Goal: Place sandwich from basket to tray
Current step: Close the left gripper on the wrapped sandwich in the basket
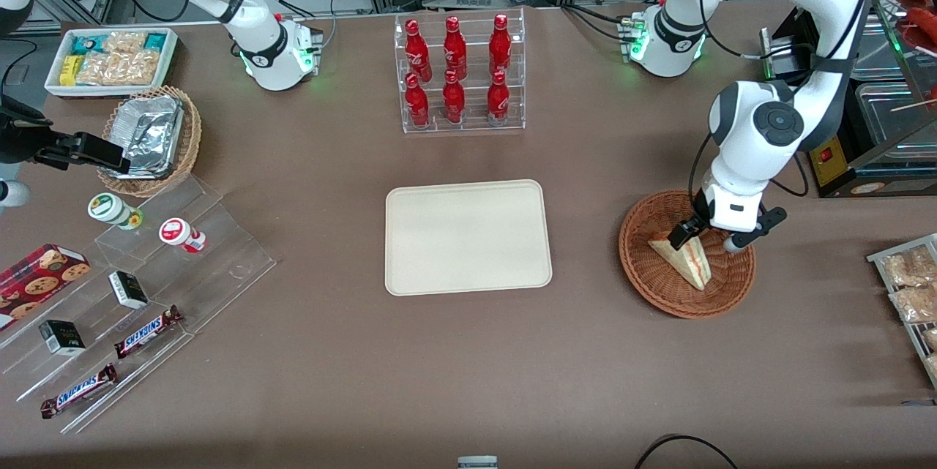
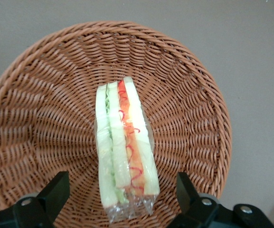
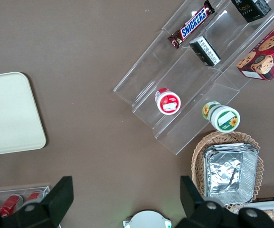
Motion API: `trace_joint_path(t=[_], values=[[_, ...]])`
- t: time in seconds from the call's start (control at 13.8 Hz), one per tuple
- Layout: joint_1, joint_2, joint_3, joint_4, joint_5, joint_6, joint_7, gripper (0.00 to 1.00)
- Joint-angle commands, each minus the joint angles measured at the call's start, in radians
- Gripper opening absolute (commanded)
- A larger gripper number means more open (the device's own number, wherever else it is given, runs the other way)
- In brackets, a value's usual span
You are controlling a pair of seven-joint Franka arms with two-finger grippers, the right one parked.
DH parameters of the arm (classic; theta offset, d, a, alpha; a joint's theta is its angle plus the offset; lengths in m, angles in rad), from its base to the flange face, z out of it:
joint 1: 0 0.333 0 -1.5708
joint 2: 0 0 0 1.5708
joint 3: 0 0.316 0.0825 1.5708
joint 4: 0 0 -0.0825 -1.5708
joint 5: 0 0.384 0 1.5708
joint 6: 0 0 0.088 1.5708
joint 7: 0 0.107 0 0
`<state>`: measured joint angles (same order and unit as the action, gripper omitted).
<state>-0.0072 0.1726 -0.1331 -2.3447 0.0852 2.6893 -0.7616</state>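
**Tool poised over the wrapped sandwich: where the pick could slip**

The left arm's two-finger tool (image 1: 708,236) hangs low over the round, reddish-brown woven wicker basket (image 1: 659,286), which sits on the brown table (image 1: 329,381) toward the working arm's end. Its fingers (image 2: 56,192) stand wide apart, one on each side of the small triangular sandwich (image 2: 124,152) of pale bread with green and red-orange filling, and they grip nothing yet. The sandwich lies in the middle of the basket in clear film, cut edge facing up toward the wrist camera. The flat cream-beige rectangular tray (image 1: 468,236) lies well apart from the basket, toward the middle of the table, with nothing on it.

The main risks, as I judge them:

- **Soft bread, slick film.** A hard squeeze would likely crush the layers; a light one could let the wrapper slide out on the lift.
- **Off-centre grip.** The fingers bracket the wedge near one end. Closing there could make the free end sag or swing.
- **Sloped wicker.** Descending too far could drive a fingertip into the weave and shift the light basket.
- **Carry to the tray.** A quick sideways move could shake a weakly held sandwich loose short of the rim.
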Motion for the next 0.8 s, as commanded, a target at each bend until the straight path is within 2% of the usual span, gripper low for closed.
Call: trace_joint_path(t=[0.0,0.07,0.15,0.22,0.29,0.36,0.44,0.73], values=[[0.006,0.031,0.001,-0.025,0.014,0.091,-0.025,0.99],[0.015,0.039,0.003,-0.028,0.014,0.109,-0.024,0.99],[0.016,0.042,0.001,-0.028,0.014,0.109,-0.025,0.91],[0.016,0.044,0.001,-0.028,0.014,0.109,-0.024,0.69],[0.016,0.044,0.001,-0.028,0.014,0.109,-0.024,0.38],[0.016,0.045,0.001,-0.027,0.014,0.109,-0.022,0.14],[0.016,0.045,0.003,-0.027,0.014,0.109,-0.021,0.00],[0.012,-0.007,0.003,-0.013,0.014,0.052,-0.016,0.00]])
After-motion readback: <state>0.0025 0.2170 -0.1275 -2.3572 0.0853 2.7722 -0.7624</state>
